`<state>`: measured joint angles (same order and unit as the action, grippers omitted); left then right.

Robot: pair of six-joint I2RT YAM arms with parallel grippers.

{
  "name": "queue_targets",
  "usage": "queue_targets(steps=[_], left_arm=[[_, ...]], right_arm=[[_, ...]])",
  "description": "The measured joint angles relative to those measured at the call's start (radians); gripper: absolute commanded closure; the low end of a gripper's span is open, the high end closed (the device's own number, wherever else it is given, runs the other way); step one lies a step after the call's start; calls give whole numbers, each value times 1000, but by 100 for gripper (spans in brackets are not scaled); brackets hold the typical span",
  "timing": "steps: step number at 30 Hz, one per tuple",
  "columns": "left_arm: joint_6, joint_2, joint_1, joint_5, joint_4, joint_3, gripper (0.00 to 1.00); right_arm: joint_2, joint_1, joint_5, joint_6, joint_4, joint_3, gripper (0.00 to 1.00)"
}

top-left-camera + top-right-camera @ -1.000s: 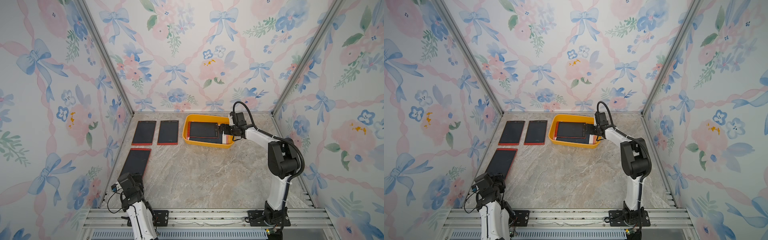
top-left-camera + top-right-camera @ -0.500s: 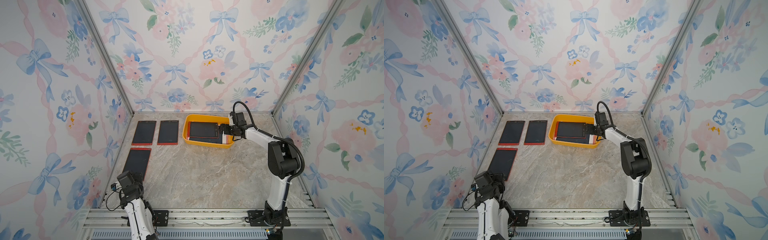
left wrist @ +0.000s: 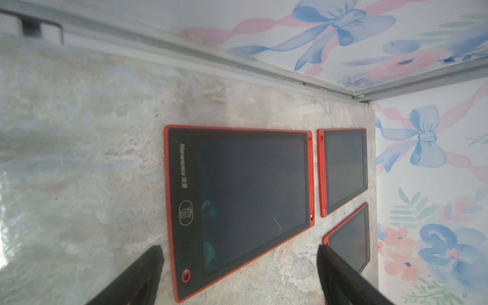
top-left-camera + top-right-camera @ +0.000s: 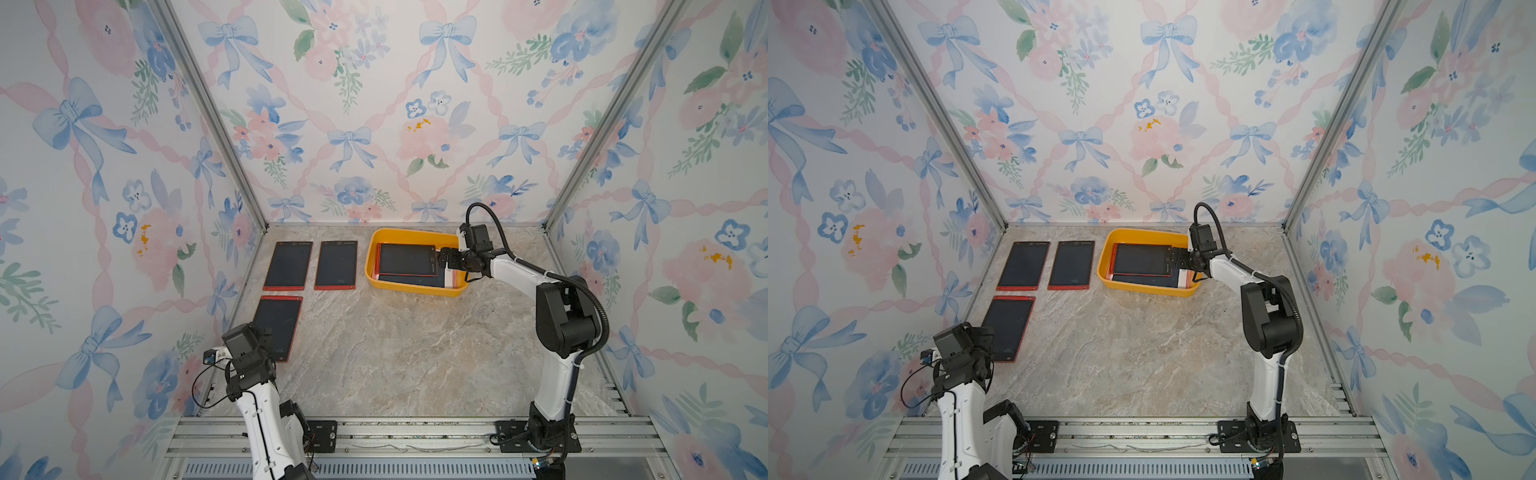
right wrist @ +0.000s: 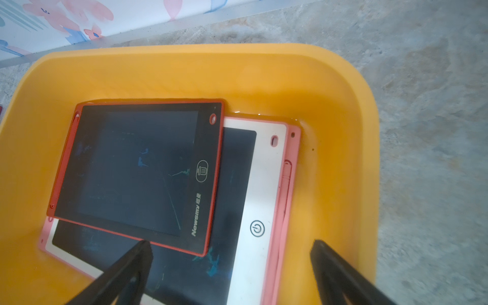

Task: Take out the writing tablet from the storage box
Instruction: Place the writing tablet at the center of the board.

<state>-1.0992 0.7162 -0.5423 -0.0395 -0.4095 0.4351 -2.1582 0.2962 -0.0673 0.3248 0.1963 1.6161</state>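
The writing tablet, the red-framed one, lies on top inside the storage box, over a pink-white tablet. At the left, three red tablets lie flat on the desk, and my left jaws stand open and empty by the nearest. At the right, my right jaws hang open over the box's right end. I judge my left hand has just let go of the nearest tablet and is lifting off, while my right waits still over the box. Next I must go lower and pinch only the red tablet's short edge.
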Motion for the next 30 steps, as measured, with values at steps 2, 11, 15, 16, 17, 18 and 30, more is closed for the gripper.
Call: queue_targets(steps=[2,11,15,16,17,18,30], left_arm=[[27,25,38,-30,-7,61,7],[149,156,232,-162,-8,330,2],[256,301,393,-169,-4,476,2],[285,343,444,-168,1,513,2],[313,381,492,-166,5,549,2],[343,428,549,-162,7,594,2],[611,1036,979,-26,45,1130,2]], right_arm=[[0,0,4,0,-1,-1,3],[9,0,42,0,8,-7,3],[15,0,55,0,19,-7,3],[17,0,56,0,21,-7,3],[19,0,57,1,24,-7,3],[21,0,58,1,26,-7,3],[73,-6,169,8,119,-8,3]])
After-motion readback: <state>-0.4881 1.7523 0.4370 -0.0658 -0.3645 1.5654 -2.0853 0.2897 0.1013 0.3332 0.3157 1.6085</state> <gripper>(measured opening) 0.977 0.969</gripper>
